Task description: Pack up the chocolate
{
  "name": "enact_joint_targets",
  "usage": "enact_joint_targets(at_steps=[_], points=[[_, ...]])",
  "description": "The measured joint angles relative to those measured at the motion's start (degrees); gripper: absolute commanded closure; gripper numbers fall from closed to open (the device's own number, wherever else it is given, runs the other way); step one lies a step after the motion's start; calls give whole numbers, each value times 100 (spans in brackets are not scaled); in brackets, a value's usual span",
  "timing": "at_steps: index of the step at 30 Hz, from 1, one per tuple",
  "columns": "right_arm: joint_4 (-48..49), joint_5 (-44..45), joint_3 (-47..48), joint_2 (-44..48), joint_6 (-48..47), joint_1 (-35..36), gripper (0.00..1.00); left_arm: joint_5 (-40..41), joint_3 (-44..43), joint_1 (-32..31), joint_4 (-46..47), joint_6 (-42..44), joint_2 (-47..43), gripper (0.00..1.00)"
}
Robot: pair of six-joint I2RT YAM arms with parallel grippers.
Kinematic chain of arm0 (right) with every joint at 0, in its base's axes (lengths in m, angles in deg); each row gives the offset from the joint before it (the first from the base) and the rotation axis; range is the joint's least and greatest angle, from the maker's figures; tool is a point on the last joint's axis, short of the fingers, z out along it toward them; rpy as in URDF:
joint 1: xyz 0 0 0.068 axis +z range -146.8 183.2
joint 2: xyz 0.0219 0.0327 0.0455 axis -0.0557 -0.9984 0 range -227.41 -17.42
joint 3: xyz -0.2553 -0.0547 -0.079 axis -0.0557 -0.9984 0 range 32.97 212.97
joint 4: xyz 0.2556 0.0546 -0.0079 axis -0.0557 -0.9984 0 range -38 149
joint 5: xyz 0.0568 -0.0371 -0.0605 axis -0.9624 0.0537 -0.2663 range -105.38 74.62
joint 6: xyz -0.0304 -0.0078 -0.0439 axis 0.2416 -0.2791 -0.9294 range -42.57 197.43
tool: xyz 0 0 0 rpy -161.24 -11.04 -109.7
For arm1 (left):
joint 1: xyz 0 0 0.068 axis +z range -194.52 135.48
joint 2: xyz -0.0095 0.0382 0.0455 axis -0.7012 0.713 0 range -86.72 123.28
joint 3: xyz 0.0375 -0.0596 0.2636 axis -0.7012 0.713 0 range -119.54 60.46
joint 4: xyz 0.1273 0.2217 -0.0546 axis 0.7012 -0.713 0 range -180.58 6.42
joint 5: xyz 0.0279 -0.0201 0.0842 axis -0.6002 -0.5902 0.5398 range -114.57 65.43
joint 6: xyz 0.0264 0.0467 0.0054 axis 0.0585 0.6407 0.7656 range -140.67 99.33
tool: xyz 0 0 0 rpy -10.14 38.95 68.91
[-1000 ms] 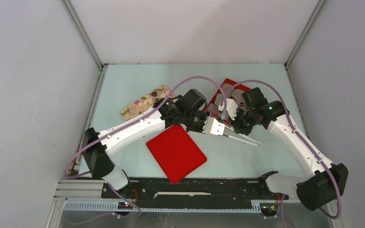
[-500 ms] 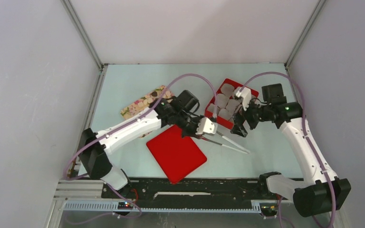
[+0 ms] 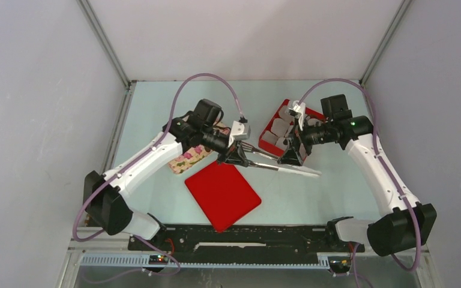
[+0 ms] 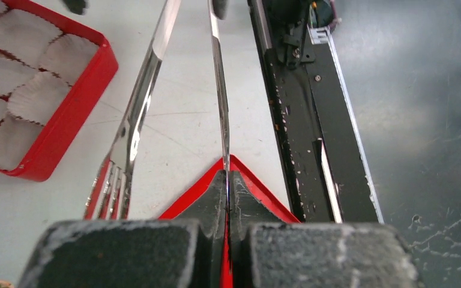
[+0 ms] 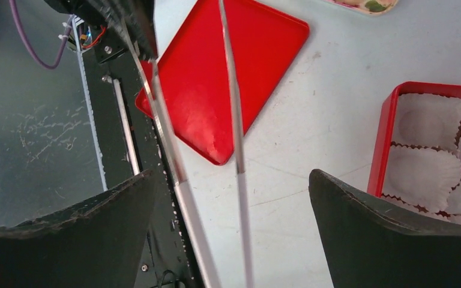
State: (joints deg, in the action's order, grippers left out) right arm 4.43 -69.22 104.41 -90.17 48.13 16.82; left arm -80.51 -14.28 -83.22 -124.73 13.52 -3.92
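Observation:
My left gripper (image 3: 235,155) (image 4: 228,177) is shut on one thin blade of a pair of metal tongs (image 3: 282,168) (image 4: 219,90). The tongs' other blade (image 4: 138,120) has a fork-like end and hangs free beside the first. Both blades (image 5: 239,150) run between the wide-apart fingers of my right gripper (image 3: 292,155) (image 5: 231,174), which is open and touches neither. A red box (image 3: 268,129) (image 4: 66,120) (image 5: 384,138) holds white paper cups. The floral tray (image 3: 189,159) lies mostly under my left arm. I cannot make out any chocolate.
A flat red lid (image 3: 222,195) (image 5: 228,78) lies near the table's front, below the tongs. The black base rail (image 3: 246,240) (image 4: 300,120) runs along the near edge. Grey walls close in the left, right and back sides.
The right gripper opened and let go of the tongs. The left gripper closed on them and swung back to the left, carrying the tongs, while the right arm drew back toward the red box.

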Motion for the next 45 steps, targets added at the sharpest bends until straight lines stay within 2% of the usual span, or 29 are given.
enact_joint_targets(at_steps=[6,13,18,23,26,29,33,37,41,45], points=[[-221,-236,50,-125,-232,57,1,-367,57,393,573,-649,-11,100],[-525,-446,50,-310,-533,94,2,-835,155,437,1244,-1364,-24,100],[-581,-476,50,-337,-658,94,7,-1078,181,468,1539,-1700,-26,100],[-623,-527,28,-479,-758,87,10,-1318,656,675,2524,-2603,-66,100],[-621,-601,-52,-516,-761,74,12,-1379,1034,848,3447,-3377,-68,100],[-608,-664,-92,-522,-732,74,10,-1443,1480,968,4791,-4415,-74,100],[-503,-739,-151,-527,-664,70,11,-1532,2041,1040,7241,-6384,-2,100],[-398,-850,-197,-625,-555,63,15,-1655,2063,1051,9405,-8102,299,100],[-317,-1126,-212,-664,-372,44,20,-1679,2063,1086,10537,-8996,553,100],[-310,-1414,-212,-664,-260,-81,27,-1650,2063,1104,10970,-9374,691,100]])
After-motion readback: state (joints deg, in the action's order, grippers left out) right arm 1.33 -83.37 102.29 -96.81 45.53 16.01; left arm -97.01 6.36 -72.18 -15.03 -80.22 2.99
